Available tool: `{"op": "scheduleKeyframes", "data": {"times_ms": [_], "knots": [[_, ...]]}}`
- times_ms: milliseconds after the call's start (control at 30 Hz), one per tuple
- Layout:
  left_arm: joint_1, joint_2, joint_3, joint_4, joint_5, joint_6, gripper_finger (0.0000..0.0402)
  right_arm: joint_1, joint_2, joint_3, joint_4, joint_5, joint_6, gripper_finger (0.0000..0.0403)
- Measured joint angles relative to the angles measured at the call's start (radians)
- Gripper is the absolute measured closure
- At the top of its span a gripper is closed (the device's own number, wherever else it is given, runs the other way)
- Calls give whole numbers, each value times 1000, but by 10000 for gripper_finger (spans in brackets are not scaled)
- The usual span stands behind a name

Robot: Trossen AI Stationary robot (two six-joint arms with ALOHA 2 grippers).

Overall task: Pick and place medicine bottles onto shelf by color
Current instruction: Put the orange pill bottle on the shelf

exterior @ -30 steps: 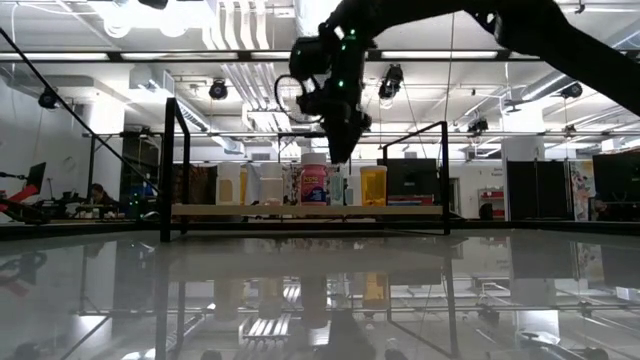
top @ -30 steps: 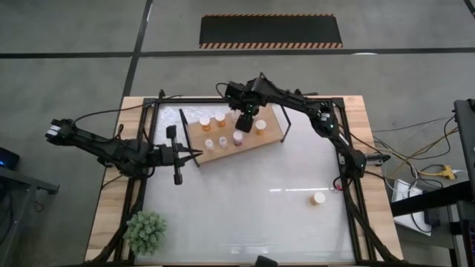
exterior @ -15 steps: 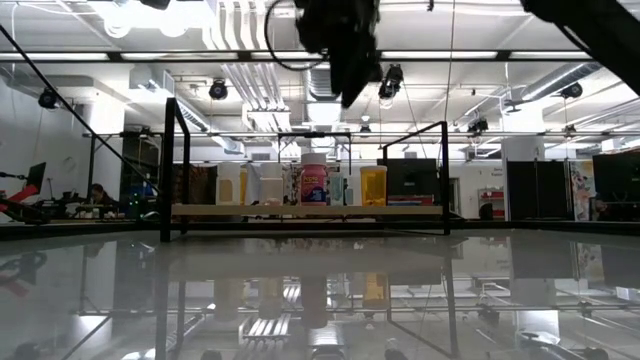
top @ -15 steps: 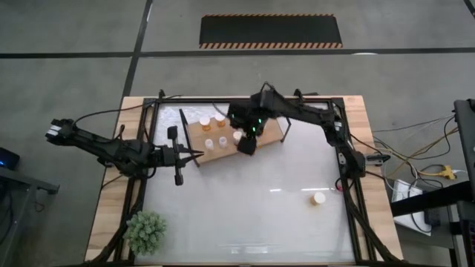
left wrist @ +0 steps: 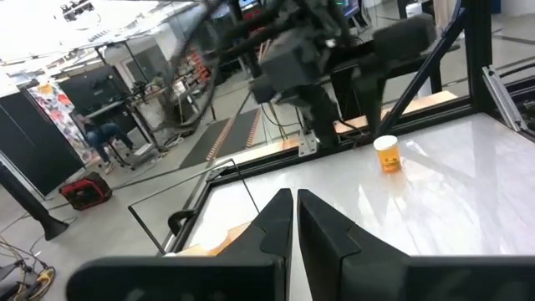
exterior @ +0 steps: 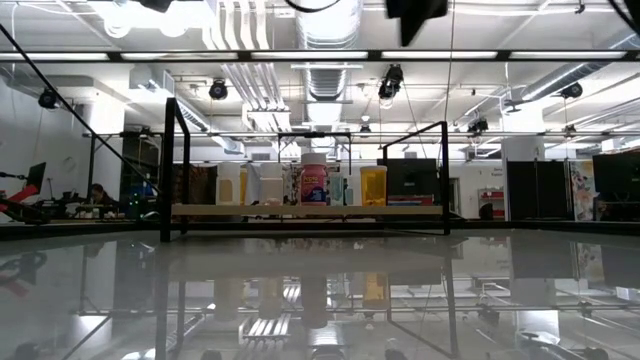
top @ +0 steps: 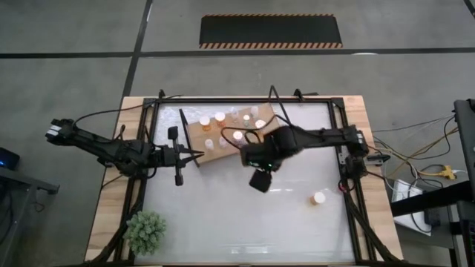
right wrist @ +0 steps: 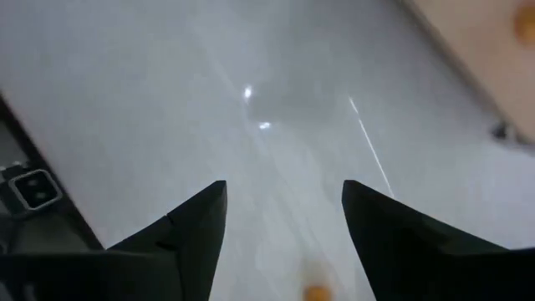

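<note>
While right claw (top: 260,180) hangs open, shelf (top: 236,139) bottles perhaps nine

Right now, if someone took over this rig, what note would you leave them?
Right gripper: open, empty, above the bare tabletop just off the shelf.
Left gripper: shut, empty, waiting at the shelf's left end.
Done: about nine medicine bottles stand on the shelf, including a pink-labelled one and an orange one.
Left: one orange bottle stands alone on the tabletop near the right edge; pick it and set it with the orange ones.
</note>
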Motion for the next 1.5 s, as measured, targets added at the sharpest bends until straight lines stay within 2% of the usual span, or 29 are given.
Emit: {"op": "scheduleKeyframes", "data": {"times_ms": [133,433,633,833,1133,1500], "knots": [[0,-4,0,20,1,0,398,53,-95,-167,0,50,161,154],[0,-9,0,30,2,26,398,141,-368,-625,29,52,605,121],[0,-10,1,31,2,34,398,222,-557,-916,152,1,904,111],[0,-12,1,31,2,43,398,312,-691,-1140,310,-39,1108,108],[0,-12,2,31,1,53,398,382,-728,-1313,484,-95,1235,97],[0,-10,2,29,0,53,398,403,-648,-1344,514,-106,1226,97]]}}
